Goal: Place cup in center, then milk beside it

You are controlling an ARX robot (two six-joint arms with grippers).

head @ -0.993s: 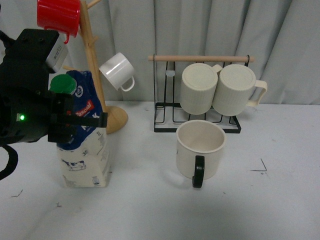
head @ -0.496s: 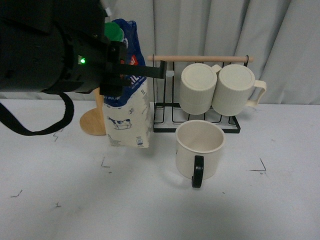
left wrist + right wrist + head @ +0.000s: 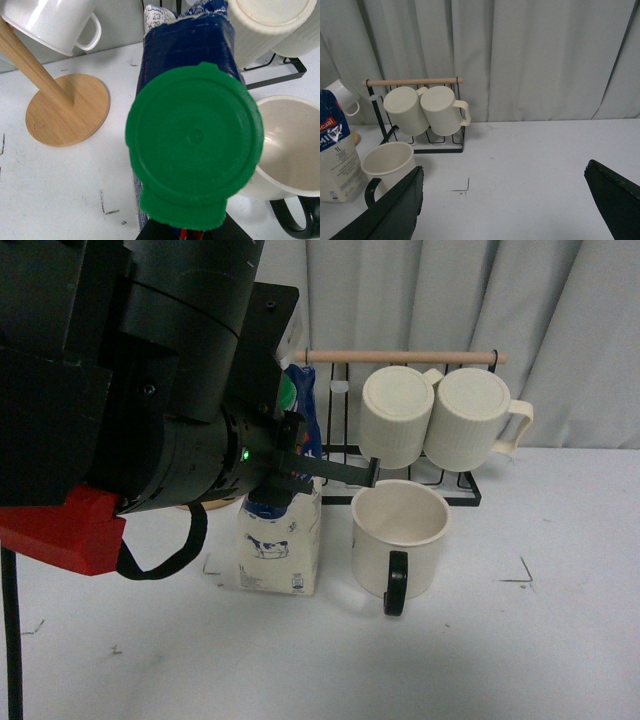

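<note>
The cup (image 3: 400,538), a wide cream mug with a black handle facing the front, stands on the white table in front of the rack. The milk (image 3: 281,545) is upright close on the cup's left, a narrow gap between them, its base at or just above the table. My left gripper (image 3: 300,466) is shut on the carton's blue upper part. In the left wrist view the green cap (image 3: 195,145) fills the middle, with the cup (image 3: 290,145) beside it. My right gripper (image 3: 502,205) hangs open over bare table, away from the cup (image 3: 387,161) and the milk (image 3: 335,150).
A black wire rack (image 3: 400,490) with a wooden bar holds two ribbed cream mugs (image 3: 440,420) just behind the cup. A wooden mug tree base (image 3: 67,110) and a small white mug (image 3: 52,22) lie behind the milk. Corner marks (image 3: 525,575) are drawn on the table.
My left gripper carried the milk from the far left, lifted it past the mug tree, then brought it down right next to the cup. The cup has not moved.
</note>
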